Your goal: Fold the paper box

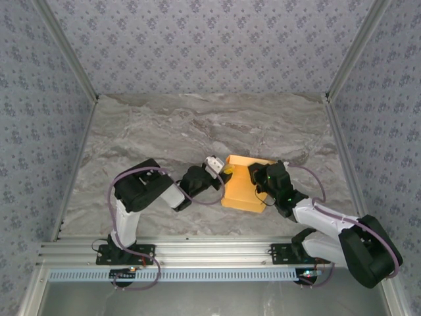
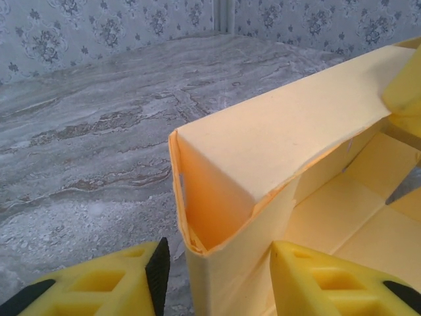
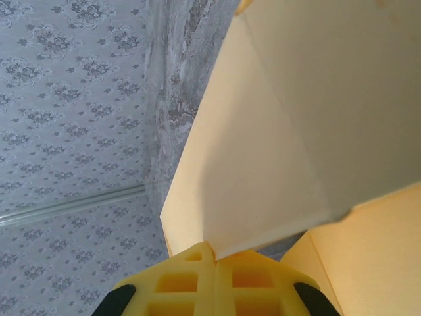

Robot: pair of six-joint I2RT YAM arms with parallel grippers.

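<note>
Two claws share the box [image 1: 245, 191], which sits half-formed on the surface [image 1: 164, 125], midway between the arms. The left end of its doubled-over back wall [image 2: 217, 197] stands between the fingers of the left claw [image 2: 220, 260]. The fingers are narrowed around it with a sliver of gap at one pad, so they are not yet pinching. Squeeze squarely and low on the wall, so the crease sets without buckling the long side. At the box's right, the right claw [image 3: 214, 253] is closed on a flap edge [image 3: 276, 230] and should brace it. Both forearms reach inward toward the box, wrists tipped down.
</note>
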